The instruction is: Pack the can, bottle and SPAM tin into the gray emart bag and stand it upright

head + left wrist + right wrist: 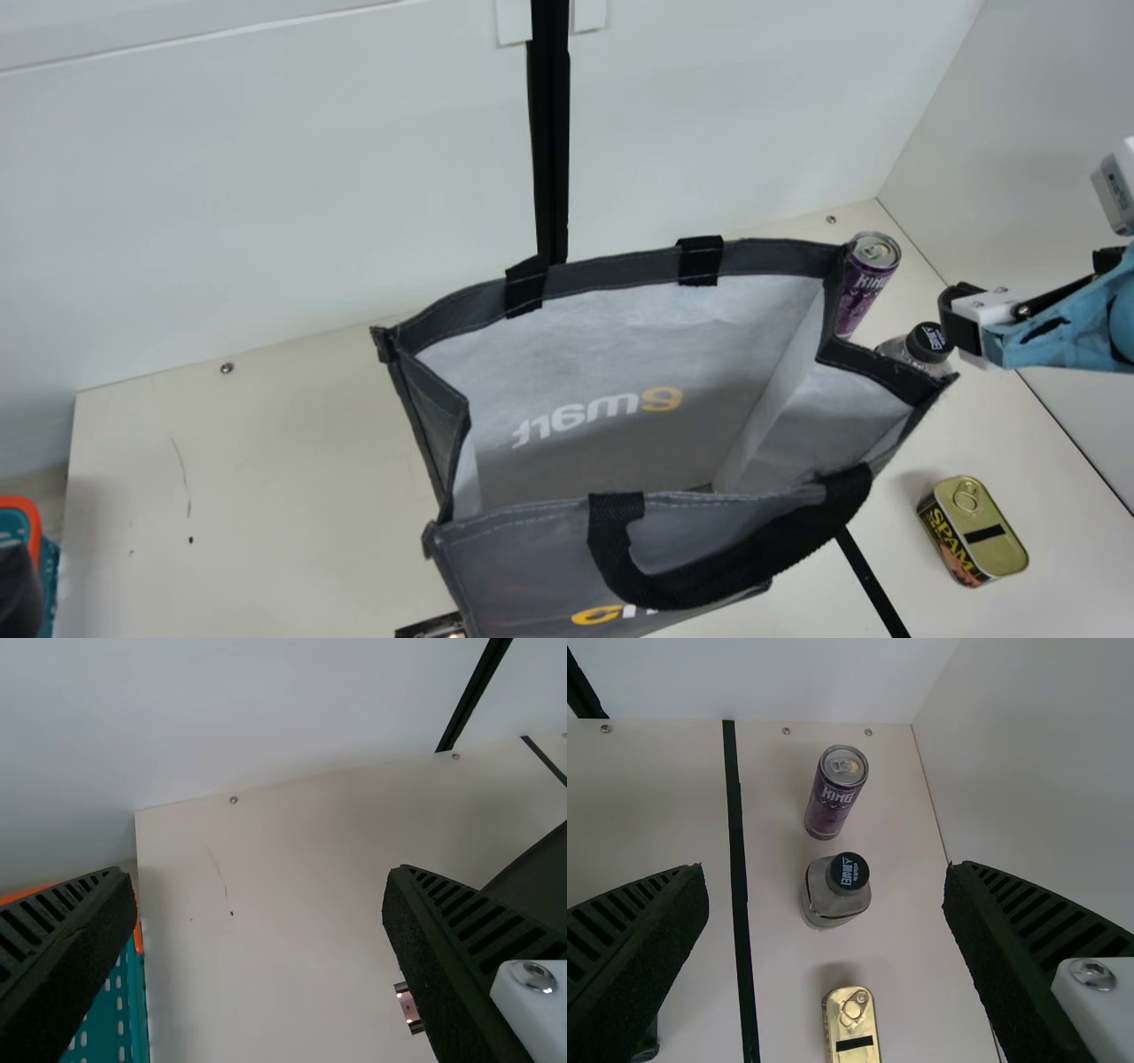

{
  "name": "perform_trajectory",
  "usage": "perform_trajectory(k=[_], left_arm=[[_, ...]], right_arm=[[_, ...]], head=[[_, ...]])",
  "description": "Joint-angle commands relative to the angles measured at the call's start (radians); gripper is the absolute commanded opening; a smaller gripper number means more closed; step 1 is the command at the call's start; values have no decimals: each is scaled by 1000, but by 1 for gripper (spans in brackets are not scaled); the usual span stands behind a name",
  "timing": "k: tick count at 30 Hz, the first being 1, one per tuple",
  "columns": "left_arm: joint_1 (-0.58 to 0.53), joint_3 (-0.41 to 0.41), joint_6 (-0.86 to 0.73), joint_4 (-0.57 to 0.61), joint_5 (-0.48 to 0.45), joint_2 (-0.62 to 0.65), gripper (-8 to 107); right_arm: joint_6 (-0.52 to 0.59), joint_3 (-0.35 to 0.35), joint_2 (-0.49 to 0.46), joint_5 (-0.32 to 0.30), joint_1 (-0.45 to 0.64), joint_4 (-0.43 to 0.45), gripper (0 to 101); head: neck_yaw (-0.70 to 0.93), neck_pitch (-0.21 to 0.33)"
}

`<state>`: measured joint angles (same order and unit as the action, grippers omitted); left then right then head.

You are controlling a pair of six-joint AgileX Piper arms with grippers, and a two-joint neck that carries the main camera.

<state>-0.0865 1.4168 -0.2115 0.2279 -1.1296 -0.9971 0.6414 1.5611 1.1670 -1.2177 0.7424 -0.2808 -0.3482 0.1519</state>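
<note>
Table (292,496): we have it carrying the bag and all three goods.
Gray emart bag (523,567): it stands on its base, mouth gaping upward, so we judge it set for loading from above; the near handle (726,567) droops outside, which keeps it out of the opening.
Teal basket (111,1010): at our left, beside the table; it seems to have no part in this job.
Right gripper (826,870): wide, holding nothing, raised over the goods' side, probably so that we can come down around one.
Left gripper (257,873): wide too and holding nothing, on the bag's other side, perhaps ready to steady it.
Bottle (833,899): upright between can and tin, its black cap up, a handy grip for us.
Can (835,796): purple, upright, farthest back, within our reach from above.
SPAM tin (983,527): outside the bag, ring-pull up, leaving its sides free for our fingers.
</note>
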Motion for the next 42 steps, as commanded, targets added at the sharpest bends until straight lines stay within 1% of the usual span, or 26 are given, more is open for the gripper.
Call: perform_trajectory(k=[1, 10, 22, 32, 42], left_arm=[[-1, 20, -13, 14, 1, -14, 90], [-41, 111, -44, 36, 6, -84, 90], [-139, 246, -43, 21, 6, -175, 90], [-256, 356, -31, -35, 11, -253, 90], [-376, 467, 14, -101, 10, -327, 90]], right_arm=[[0, 0, 0, 0, 0, 0, 95], [0, 0, 0, 0, 0, 0, 95], [0, 0, 0, 0, 0, 0, 95], [0, 0, 0, 0, 0, 0, 95], [0, 0, 0, 0, 0, 0, 95]], head=[[-1, 23], [-1, 23], [-1, 23], [-1, 23], [-1, 23]])
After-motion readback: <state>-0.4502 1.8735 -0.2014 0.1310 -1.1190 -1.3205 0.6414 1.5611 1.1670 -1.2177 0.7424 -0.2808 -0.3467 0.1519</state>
